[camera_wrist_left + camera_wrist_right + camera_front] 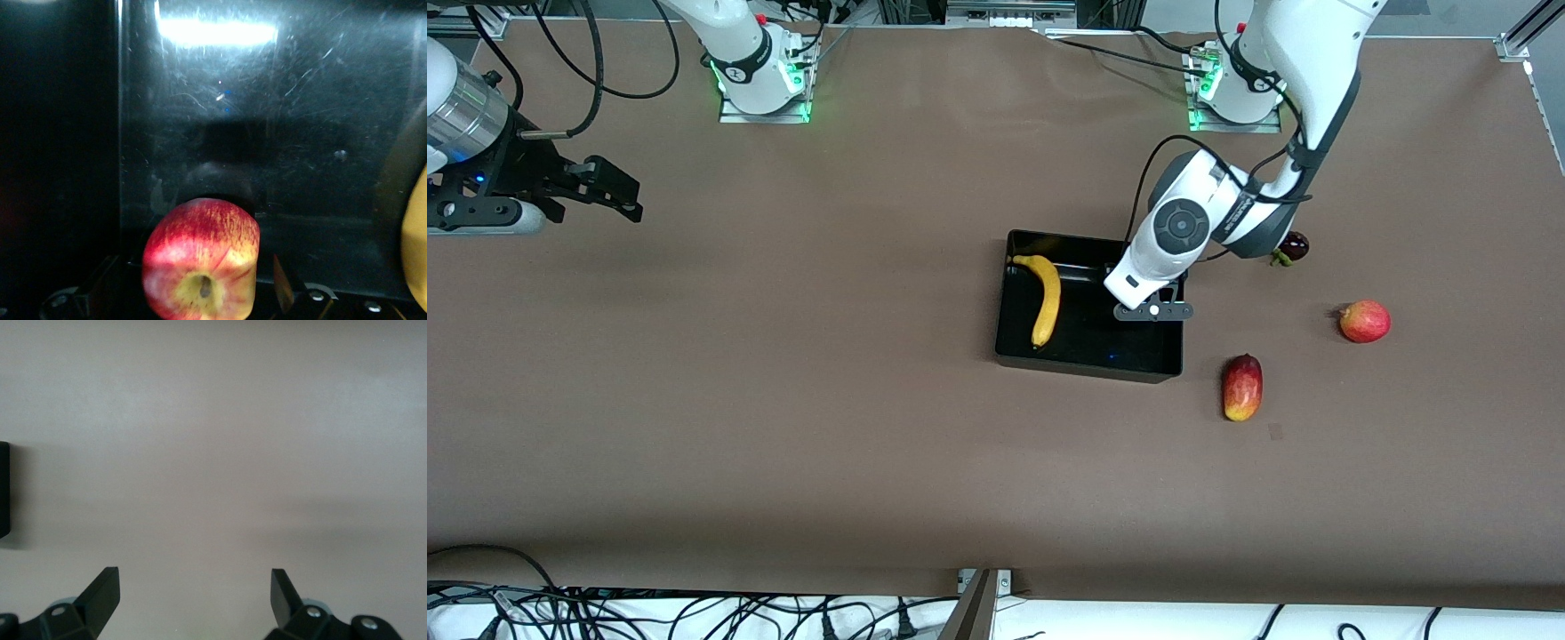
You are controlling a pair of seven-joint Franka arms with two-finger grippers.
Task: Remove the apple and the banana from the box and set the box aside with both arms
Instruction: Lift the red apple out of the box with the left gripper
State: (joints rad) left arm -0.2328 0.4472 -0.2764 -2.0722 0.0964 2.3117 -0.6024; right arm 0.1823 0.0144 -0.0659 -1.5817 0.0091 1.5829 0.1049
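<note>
bin (1014,342) sits mid-table, low black walls, brown table (783,400) all round with other fruits on it. banana (1046,298) lies in it along the wall toward the right arm's end. left gripper (1153,310) is over the bin's other end; the apple (201,269) sits between its spread fingers (283,283), contact unclear. right gripper (195,600) waits, spread wide, holding nothing, over bare table.

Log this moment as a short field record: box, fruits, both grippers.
box: black box on the table, mid-table toward the left arm's end
banana: banana lies in the box
apple: apple between the left gripper's fingers, over the box floor
left gripper: left gripper inside the box, open around the apple
right gripper: right gripper open, waiting over bare table at the right arm's end
</note>
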